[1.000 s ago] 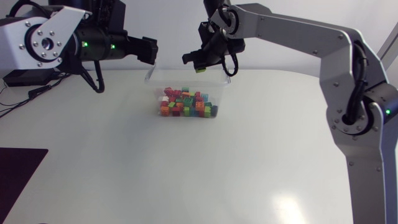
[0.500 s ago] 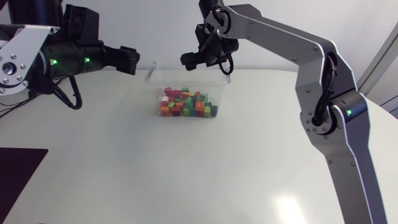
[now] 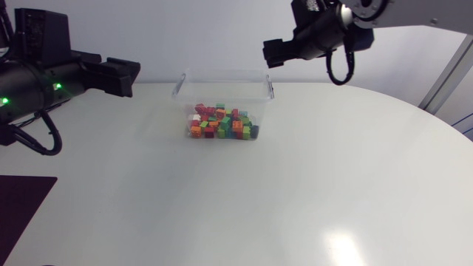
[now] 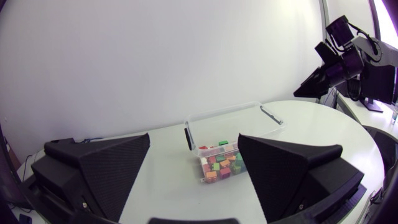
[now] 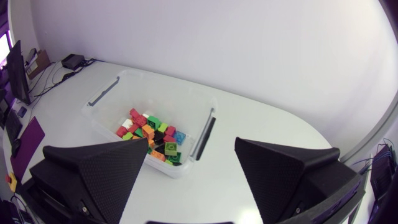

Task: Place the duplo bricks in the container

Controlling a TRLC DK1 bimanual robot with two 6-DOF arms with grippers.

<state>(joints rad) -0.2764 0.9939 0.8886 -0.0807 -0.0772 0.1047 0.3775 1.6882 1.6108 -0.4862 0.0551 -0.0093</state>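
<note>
I've backed both arms off: right gripper and left gripper gape empty. The container lies ahead of each, holding the duplo bricks; seemingly none remain outside.

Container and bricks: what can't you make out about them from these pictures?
Head view: duplo bricks too small and heaped to count.
Right wrist view: lower bricks hidden beneath upper ones in the container.
Left wrist view: left end effector finger hides one container corner.
</note>
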